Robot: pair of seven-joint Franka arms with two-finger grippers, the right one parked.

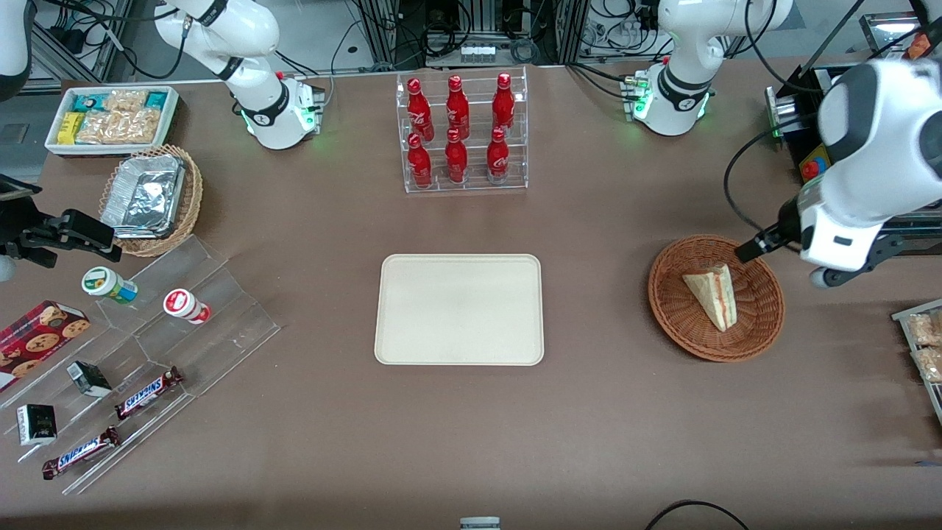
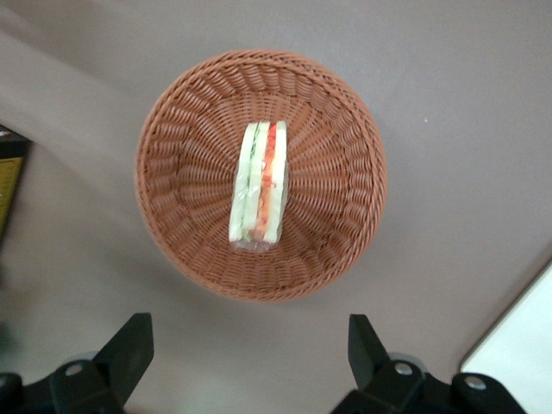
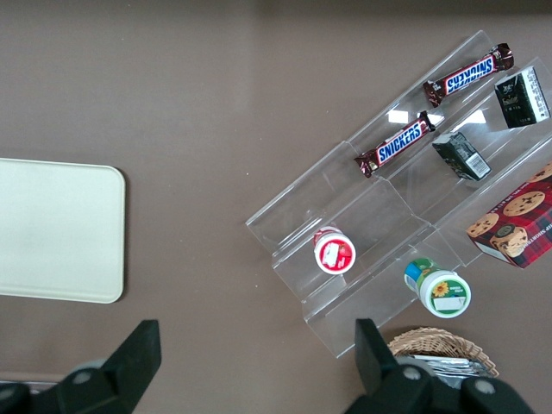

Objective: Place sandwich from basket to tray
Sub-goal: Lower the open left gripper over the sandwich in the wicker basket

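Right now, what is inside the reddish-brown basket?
Only the sandwich lies in the basket, on its edge, filling stripe showing. The weave under it is covered. The open gripper hovers above, empty. The tray holds nothing.

Left arm reaches in from the working end of the table, wrist bent downward. Its gripper (image 2: pixel 246 345) hangs raised above the table surface, fingers (image 2: pixel 129 345) spread wide apart, nothing between them.
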